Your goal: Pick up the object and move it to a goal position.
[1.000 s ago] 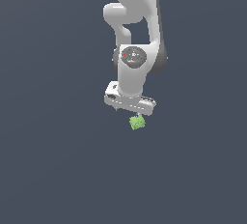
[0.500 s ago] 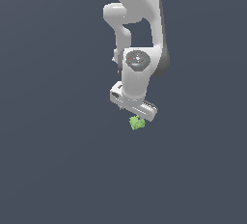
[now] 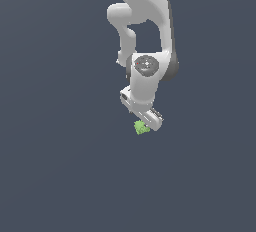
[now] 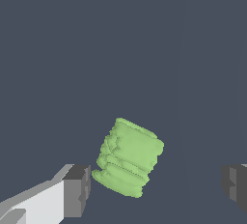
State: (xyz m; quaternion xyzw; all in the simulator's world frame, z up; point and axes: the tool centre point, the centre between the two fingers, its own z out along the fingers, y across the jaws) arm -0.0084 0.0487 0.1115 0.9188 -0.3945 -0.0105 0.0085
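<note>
Hand over the green block

I see my hand (image 4: 157, 187) spread wide, grasping nothing; the green block (image 4: 128, 157) sits between its fingers (image 4: 77, 190), just beside one, apart from the other.

Our white Panda arm, smooth and rounded.
We see glossy white links with dark grey bands at the joints, and a round grey disc with small red marks on the wrist joint (image 3: 146, 65). The end effector (image 3: 146, 120) is a white bar; its fingers (image 4: 76, 190) end in dark grey blocky pads.
</note>
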